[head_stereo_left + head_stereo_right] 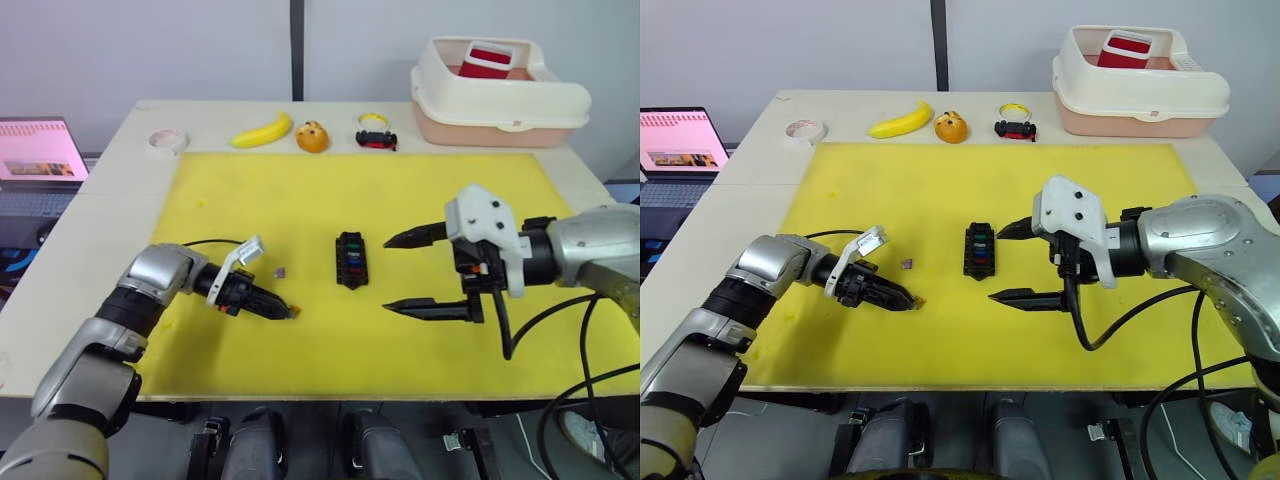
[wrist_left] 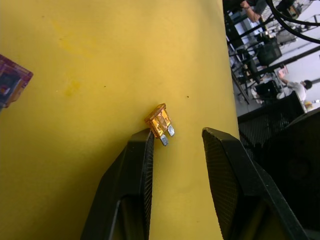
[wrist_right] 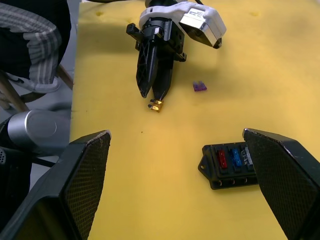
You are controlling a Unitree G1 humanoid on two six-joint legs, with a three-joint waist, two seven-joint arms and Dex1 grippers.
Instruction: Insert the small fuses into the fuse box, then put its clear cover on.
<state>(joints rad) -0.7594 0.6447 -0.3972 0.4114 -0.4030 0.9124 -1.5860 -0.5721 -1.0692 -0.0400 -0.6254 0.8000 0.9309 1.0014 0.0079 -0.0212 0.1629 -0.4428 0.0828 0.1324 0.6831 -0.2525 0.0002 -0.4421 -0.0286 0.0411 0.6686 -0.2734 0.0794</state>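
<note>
Your left hand (image 2: 172,137) sits low on the yellow mat (image 1: 300,200), fingers slightly parted around nothing; the amber fuse (image 2: 160,123) lies flat at the fingertips, touching the inner edge of one finger (image 2: 142,150), not yet pinched. Just beyond it rests a purple fuse (image 1: 280,271), loose on the mat between that hand and the fuse box (image 1: 351,259).

Your right hand (image 1: 410,272) hovers on the far side of the fuse box, fingers spread wide, holding nothing.

The fuse box lies mid-mat on the tabletop with several slots filled: red, blue and teal fuses are seated. Judged status: insertion is partly done; at least the amber and purple fuses remain outstanding. I cannot locate the clear cover, so the covering step is not begun.
</note>
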